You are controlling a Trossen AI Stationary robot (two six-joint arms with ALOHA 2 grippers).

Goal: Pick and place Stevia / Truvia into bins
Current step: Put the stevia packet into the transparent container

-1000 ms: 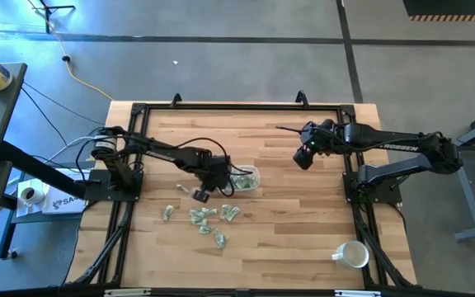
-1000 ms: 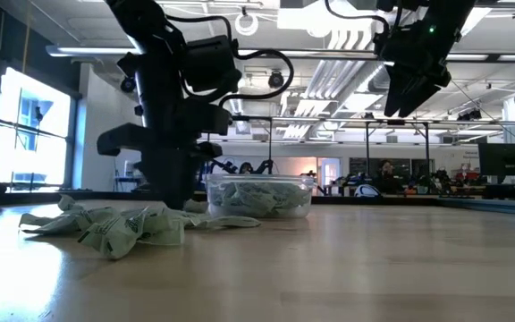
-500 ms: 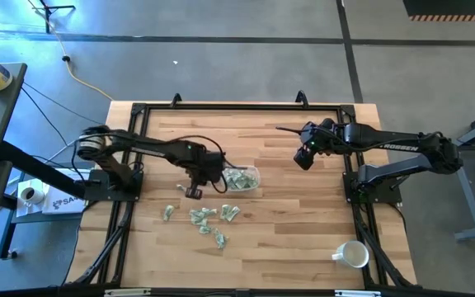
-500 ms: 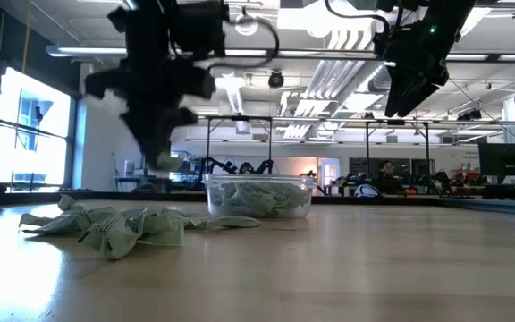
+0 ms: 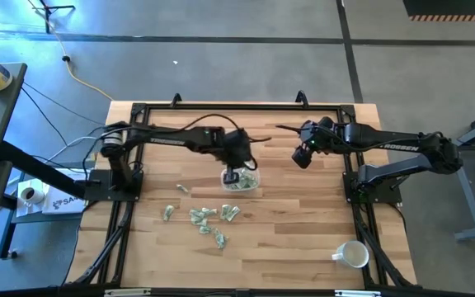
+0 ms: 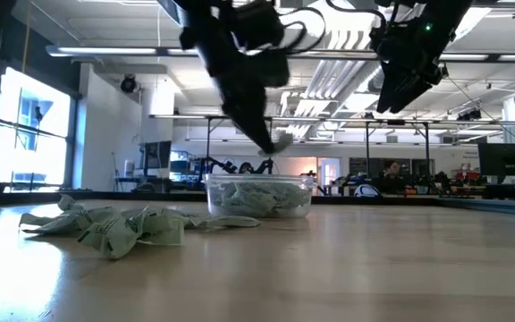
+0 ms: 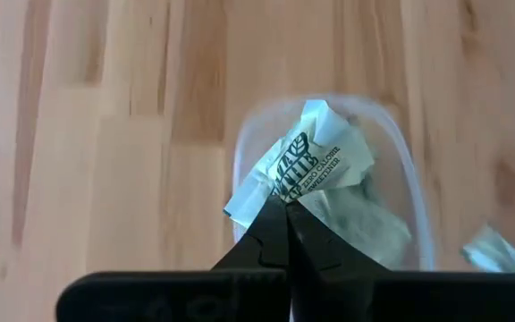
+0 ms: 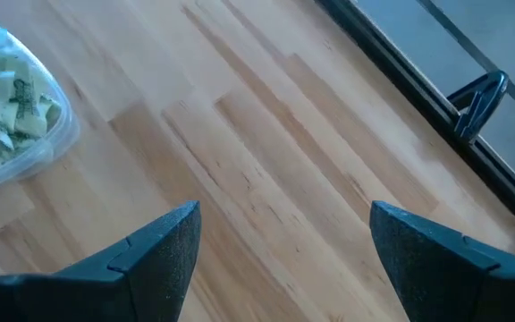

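Observation:
The clear shallow container sits mid-table holding several green-and-white sweetener packets. More packets lie loose on the wood nearer the front edge, one apart. My left gripper hangs above the container, shut on one packet; in the low view it hovers over the container. My right gripper waits open in the air over the table's far right part, touching nothing. My left gripper pinches one crumpled packet by its lower edge between its two fingertips, coming from above and pointing down. The packet is lifted clear and sits directly over the container's opening.
A white mug lies near the front right corner. A black metal frame runs around the table edges. Bare wood stretches between the container and the mug.
My left gripper rose from the loose packets at the container's left, carrying one packet, then swung right and toward the far edge until it stood above the container. The right arm kept still.

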